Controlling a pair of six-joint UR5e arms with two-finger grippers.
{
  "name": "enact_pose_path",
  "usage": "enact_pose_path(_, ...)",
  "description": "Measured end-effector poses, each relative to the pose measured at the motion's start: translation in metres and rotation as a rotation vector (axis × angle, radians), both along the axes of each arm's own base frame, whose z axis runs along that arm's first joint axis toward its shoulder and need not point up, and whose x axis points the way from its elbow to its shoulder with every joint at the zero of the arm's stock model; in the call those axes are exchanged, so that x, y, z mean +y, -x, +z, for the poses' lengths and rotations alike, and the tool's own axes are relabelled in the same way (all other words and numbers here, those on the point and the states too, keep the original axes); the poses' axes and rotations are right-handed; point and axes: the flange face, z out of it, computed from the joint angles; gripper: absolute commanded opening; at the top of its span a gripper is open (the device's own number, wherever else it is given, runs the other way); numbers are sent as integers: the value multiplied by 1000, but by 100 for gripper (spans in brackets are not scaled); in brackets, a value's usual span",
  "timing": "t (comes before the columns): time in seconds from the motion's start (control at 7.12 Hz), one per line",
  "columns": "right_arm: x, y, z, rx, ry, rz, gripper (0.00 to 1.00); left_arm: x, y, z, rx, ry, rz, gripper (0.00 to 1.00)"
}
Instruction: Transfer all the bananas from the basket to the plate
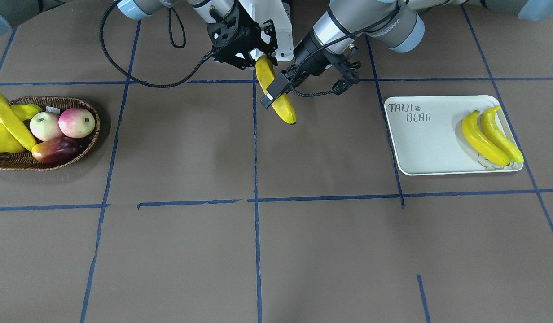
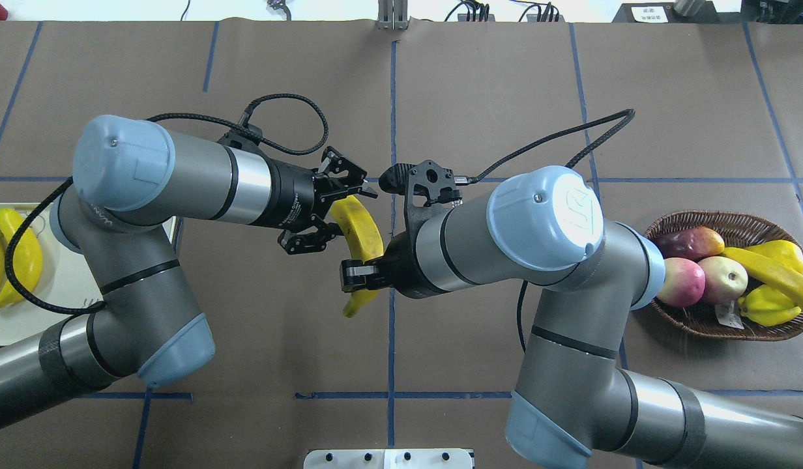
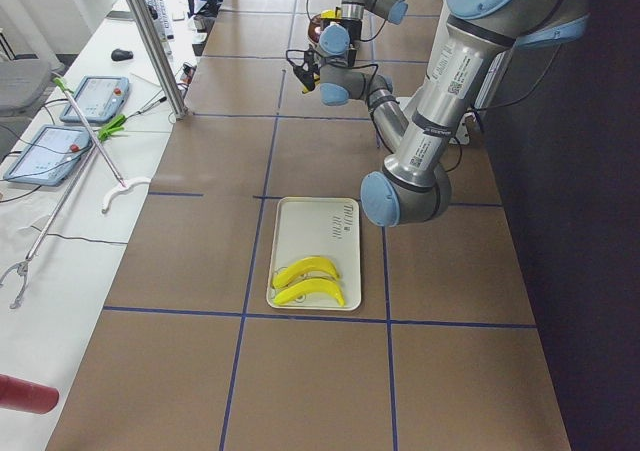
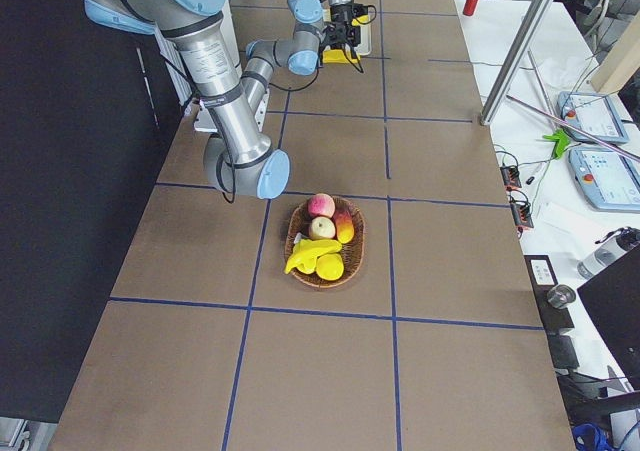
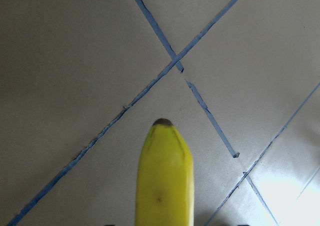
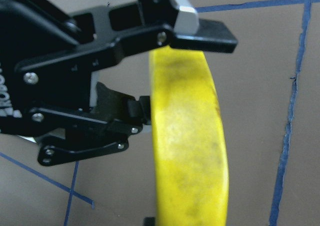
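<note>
In mid-air over the table's middle, a yellow banana (image 2: 362,231) is held near its robot-side end by my right gripper (image 2: 357,277), which is shut on it. My left gripper (image 2: 346,212) is open, with its fingers on either side of the same banana's far part. The left wrist view shows that banana (image 5: 164,181) pointing away between the spread fingers. Two bananas (image 1: 492,137) lie on the cream plate (image 1: 420,148). One banana (image 1: 11,121) lies across the brown wicker basket (image 1: 47,166).
The basket also holds two pink-green round fruits (image 1: 61,123), a dark red fruit (image 1: 56,150) and plump yellow fruit (image 1: 0,139). A white mount (image 1: 276,27) stands at the robot's base. A bench with tablets (image 3: 95,96) runs along the table's side opposite the robot.
</note>
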Motion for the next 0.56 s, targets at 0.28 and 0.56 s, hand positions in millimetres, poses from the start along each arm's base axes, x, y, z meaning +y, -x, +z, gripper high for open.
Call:
enact_pose_path(0.28, -1, 0, 0, -2, 2, 2, 99, 0, 0, 2, 1, -2, 0, 0)
enact_pose_path(0.56, -4, -3, 0, -2, 9, 3, 99, 0, 0, 4, -2, 0, -1, 0)
